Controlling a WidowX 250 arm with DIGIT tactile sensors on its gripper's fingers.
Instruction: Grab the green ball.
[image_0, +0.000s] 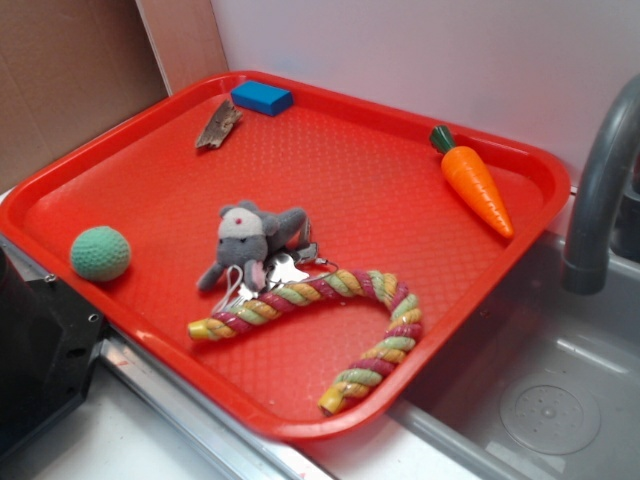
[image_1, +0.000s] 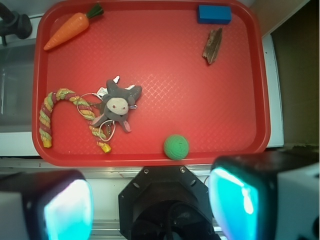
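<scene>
The green ball (image_0: 100, 253) is a small teal knitted sphere lying near the left edge of the red tray (image_0: 420, 190). From the wrist camera the green ball (image_1: 176, 146) sits close to the tray's near rim (image_1: 150, 159). My gripper (image_1: 152, 205) hangs high above the scene, back over the robot's base, well short of the ball. Its two fingers (image_1: 67, 210) stand wide apart with teal pads and nothing between them. The exterior view does not show the gripper.
On the tray lie a grey plush mouse (image_0: 250, 240), a striped rope toy (image_0: 340, 310), a toy carrot (image_0: 475, 180), a blue block (image_0: 262, 97) and a wood piece (image_0: 218, 125). The black robot base (image_0: 40, 350) stands left; a sink and faucet (image_0: 600, 190) are right.
</scene>
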